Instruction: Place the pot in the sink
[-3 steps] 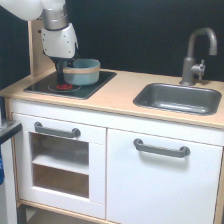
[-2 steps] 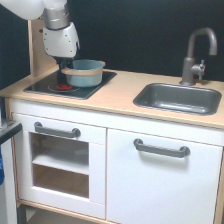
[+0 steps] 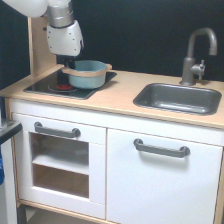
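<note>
The blue-grey pot [image 3: 88, 73] with a tan band around its rim hangs a little above the black stovetop [image 3: 70, 84], tilted slightly. My gripper [image 3: 68, 66] is shut on the pot's left rim; its fingertips are mostly hidden behind the pot and the white wrist housing. The dark grey sink [image 3: 178, 98] lies in the light wood countertop, well toward the exterior view's right of the pot, and holds nothing.
A grey faucet [image 3: 196, 54] rises behind the sink. A red ring [image 3: 64, 87] shows on the stovetop just left of the pot. A wooden upright panel [image 3: 39, 49] stands behind my arm. White cabinet doors with grey handles [image 3: 161, 148] sit below the counter.
The pot has been lifted off the stovetop and carried a little toward the exterior view's right, with my gripper staying shut on its rim.
</note>
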Robot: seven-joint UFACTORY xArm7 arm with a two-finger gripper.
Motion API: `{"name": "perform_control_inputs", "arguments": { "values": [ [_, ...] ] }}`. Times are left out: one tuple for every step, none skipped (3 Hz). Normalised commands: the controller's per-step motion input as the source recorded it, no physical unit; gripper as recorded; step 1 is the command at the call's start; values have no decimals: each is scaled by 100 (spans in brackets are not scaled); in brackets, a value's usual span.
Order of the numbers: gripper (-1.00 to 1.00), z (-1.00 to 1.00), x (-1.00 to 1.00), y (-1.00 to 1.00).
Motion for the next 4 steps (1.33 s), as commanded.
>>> {"name": "perform_control_inputs", "arguments": {
  "values": [
    [-100, 100, 99, -12],
    [-100, 82, 100, 17],
    [-100, 21, 100, 17],
    [-100, -2, 100, 8]
  ]
}}
